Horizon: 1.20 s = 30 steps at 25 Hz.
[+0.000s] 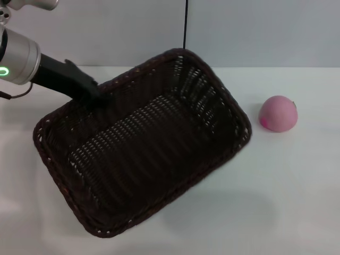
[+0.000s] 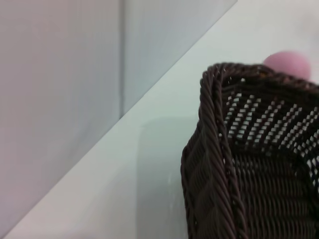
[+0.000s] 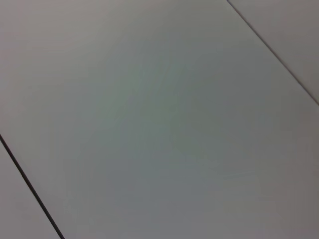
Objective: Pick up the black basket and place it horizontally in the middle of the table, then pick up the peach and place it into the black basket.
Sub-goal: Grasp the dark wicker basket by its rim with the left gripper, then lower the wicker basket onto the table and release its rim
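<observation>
The black basket (image 1: 149, 143) fills the middle-left of the head view, skewed diagonally and tilted, with a shadow on the white table (image 1: 287, 186) under its near side. My left gripper (image 1: 91, 91) reaches in from the upper left and is shut on the basket's far-left rim. The left wrist view shows a basket corner (image 2: 259, 164) close up, with the table (image 2: 149, 164) below. The pink peach (image 1: 278, 113) lies on the table to the right of the basket, apart from it; its top peeks over the rim in the left wrist view (image 2: 289, 62). My right gripper is out of view.
A grey wall (image 1: 239, 32) with a dark vertical seam stands behind the table's far edge. The right wrist view shows only a plain grey surface (image 3: 159, 119) with dark seams. Bare tabletop lies in front of and to the right of the basket.
</observation>
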### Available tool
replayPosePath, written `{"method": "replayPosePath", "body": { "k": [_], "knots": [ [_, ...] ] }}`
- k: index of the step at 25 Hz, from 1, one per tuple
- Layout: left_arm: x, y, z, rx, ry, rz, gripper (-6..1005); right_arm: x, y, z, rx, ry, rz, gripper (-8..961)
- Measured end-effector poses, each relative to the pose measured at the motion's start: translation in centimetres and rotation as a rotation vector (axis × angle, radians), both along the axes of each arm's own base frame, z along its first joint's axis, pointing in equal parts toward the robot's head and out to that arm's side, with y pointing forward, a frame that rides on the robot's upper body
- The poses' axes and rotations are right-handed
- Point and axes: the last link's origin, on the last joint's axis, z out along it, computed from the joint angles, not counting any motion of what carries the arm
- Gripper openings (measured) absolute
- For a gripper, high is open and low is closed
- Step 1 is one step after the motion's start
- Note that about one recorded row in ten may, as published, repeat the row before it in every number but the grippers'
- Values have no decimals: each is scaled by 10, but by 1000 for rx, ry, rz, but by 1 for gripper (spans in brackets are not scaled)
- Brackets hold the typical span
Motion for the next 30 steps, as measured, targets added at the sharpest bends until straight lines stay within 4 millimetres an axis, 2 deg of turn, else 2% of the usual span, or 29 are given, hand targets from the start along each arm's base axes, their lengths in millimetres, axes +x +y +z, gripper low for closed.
{"method": "replayPosePath", "body": {
  "k": [9,14,20,23,30],
  "knots": [
    [15,-1,3,-28,-84,-87,182,0,2,-1,-5,5,-2,544],
    [30,-7,17,-70,-222,-182,184,0,2,-1,-6,6,-5,544],
    [39,-14,26,-116,-284,-259,189,2,-1,-1,-6,6,-11,544],
    [44,-15,26,-135,-284,-289,192,2,-1,-1,-6,7,-11,544],
    [58,-10,9,-196,-245,-414,198,1,-2,-4,-16,9,-6,544]
  ]
}}
